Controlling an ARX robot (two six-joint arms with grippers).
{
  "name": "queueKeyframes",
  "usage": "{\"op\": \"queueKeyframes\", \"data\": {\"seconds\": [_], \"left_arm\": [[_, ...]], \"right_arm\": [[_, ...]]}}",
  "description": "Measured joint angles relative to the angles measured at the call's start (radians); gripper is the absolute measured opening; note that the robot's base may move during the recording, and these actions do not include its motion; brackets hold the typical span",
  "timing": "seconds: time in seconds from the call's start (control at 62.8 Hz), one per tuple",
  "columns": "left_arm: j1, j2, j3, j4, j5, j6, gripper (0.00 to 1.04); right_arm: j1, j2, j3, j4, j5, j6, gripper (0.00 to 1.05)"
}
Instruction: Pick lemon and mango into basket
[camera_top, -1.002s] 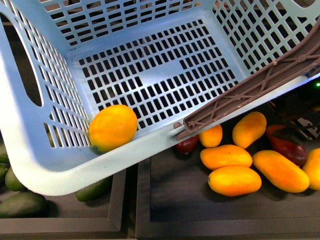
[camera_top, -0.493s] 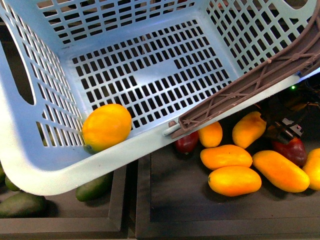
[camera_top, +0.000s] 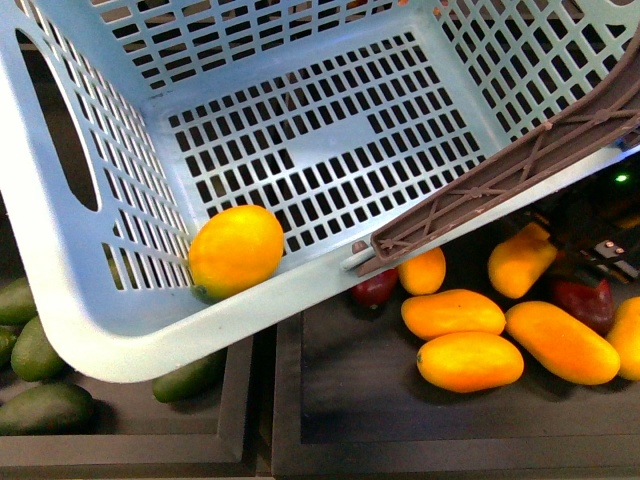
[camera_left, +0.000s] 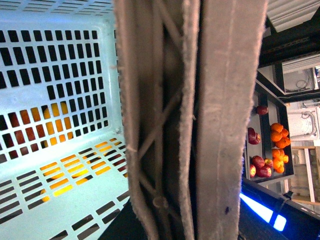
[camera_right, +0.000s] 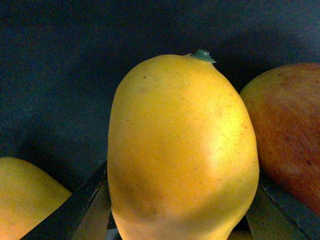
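The blue-green basket (camera_top: 90, 310) hangs tilted above the trays and fills most of the front view. The lemon (camera_top: 236, 250) lies inside it in the low near corner. My left gripper is shut on the basket's brown handle (camera_top: 500, 180). The handle (camera_left: 200, 120) fills the left wrist view and hides the fingers. My right gripper (camera_top: 585, 240), below the basket's right side, is shut on the mango (camera_top: 520, 262). In the right wrist view the mango (camera_right: 182, 145) stands on end between the fingers (camera_right: 75, 210), stem end away from the camera.
Several more orange-yellow mangoes (camera_top: 470, 361) lie in the dark right tray, with dark red mangoes (camera_top: 374, 288) among them and one (camera_right: 290, 130) touching the held fruit. Green avocados (camera_top: 45, 408) fill the left tray. A tray divider (camera_top: 262, 400) runs between them.
My right gripper moved left onto the mango and closed on it; the mango now sits a little further right and more upright. The basket and lemon shifted slightly right.
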Motion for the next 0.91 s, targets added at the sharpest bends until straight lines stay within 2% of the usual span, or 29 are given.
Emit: {"op": "queueKeyframes", "data": {"seconds": [0.239, 0.35, 0.414, 0.541, 0.621, 0.764, 0.907], "left_arm": [[0.000, 0.000, 0.000, 0.000, -0.001, 0.000, 0.17], [0.000, 0.000, 0.000, 0.000, -0.006, 0.000, 0.17], [0.000, 0.000, 0.000, 0.000, -0.007, 0.000, 0.17], [0.000, 0.000, 0.000, 0.000, -0.002, 0.000, 0.17], [0.000, 0.000, 0.000, 0.000, 0.003, 0.000, 0.17], [0.000, 0.000, 0.000, 0.000, 0.001, 0.000, 0.17], [0.000, 0.000, 0.000, 0.000, -0.008, 0.001, 0.17]], "right_arm": [[-0.166, -0.210, -0.084, 0.031, 0.046, -0.172, 0.63], [-0.225, -0.312, -0.116, 0.045, 0.020, -0.252, 0.63], [-0.255, -0.428, -0.156, 0.050, -0.034, -0.317, 0.63], [-0.253, -0.623, -0.217, 0.041, -0.138, -0.405, 0.63], [-0.241, -0.721, -0.237, 0.041, -0.164, -0.419, 0.63], [-0.196, -0.907, -0.273, 0.058, -0.217, -0.404, 0.63], [-0.108, -1.036, -0.295, 0.072, -0.245, -0.336, 0.63]]}}
